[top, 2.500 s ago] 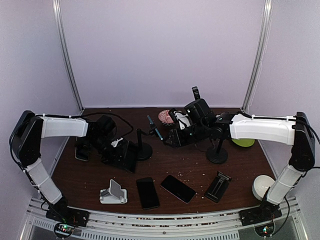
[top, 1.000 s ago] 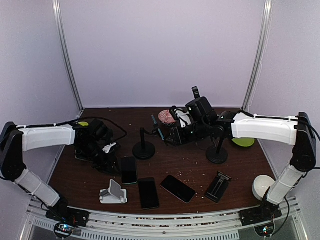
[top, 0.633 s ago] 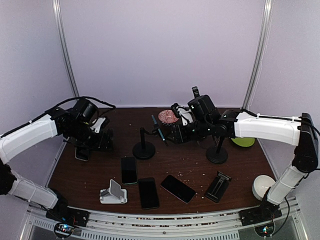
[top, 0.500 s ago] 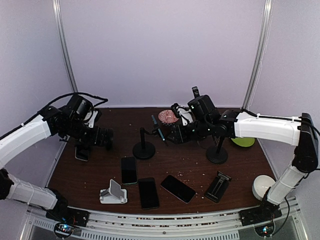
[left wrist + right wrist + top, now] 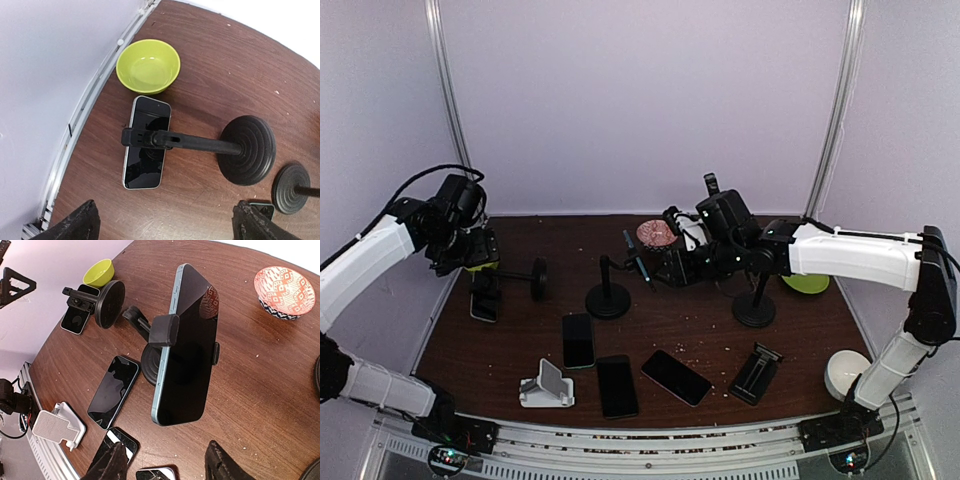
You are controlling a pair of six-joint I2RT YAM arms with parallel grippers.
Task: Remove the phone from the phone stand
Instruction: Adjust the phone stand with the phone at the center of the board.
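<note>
Slim blue-edged black-glass phone [image 5: 187,345] clamped aslant in the black round-based phone stand [image 5: 165,330], apparently just ahead of the half-spread, empty right gripper [image 5: 169,464] (left gripper [image 5: 167,226] wide, empty): judged rigid, light, slick, breakable; best pinched across its long edges near the free lower end.

Glossy glass phone [image 5: 187,345]; matt black plastic stand [image 5: 164,330]; wood-grain table [image 5: 270,380].

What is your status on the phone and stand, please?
Left gripper open, raised. Right gripper open, facing phone. Phone clamped in stand. Nothing between them.
</note>
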